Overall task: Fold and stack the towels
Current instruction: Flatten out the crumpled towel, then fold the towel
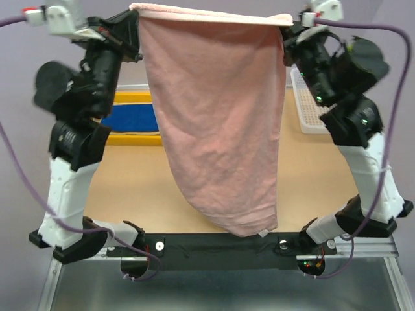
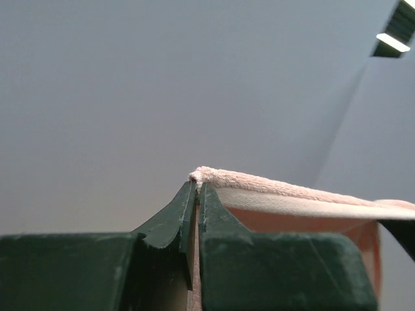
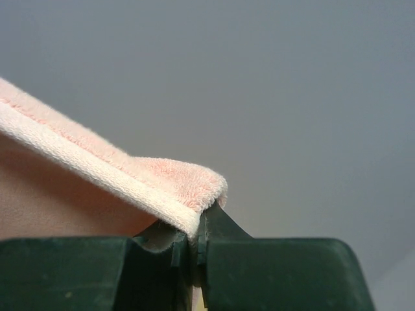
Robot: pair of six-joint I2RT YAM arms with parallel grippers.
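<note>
Above the table (image 1: 318, 181) the pink towel (image 1: 217, 129) hangs limp, each of its 2 top corners pinched tight, 1 by the left gripper (image 2: 196, 188), 1 by the right gripper (image 3: 194, 223). It looks light, soft, floppy; the thick hemmed corners give the surest hold. On the table's left lies the blue towel (image 1: 133, 120).

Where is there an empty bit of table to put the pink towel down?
Bare table shows right of the hanging pink towel, between the white tray and the right arm, and near left, between the yellow tray and the left arm. Back left is crowded: blue towel in the yellow tray. The middle is hidden.
</note>
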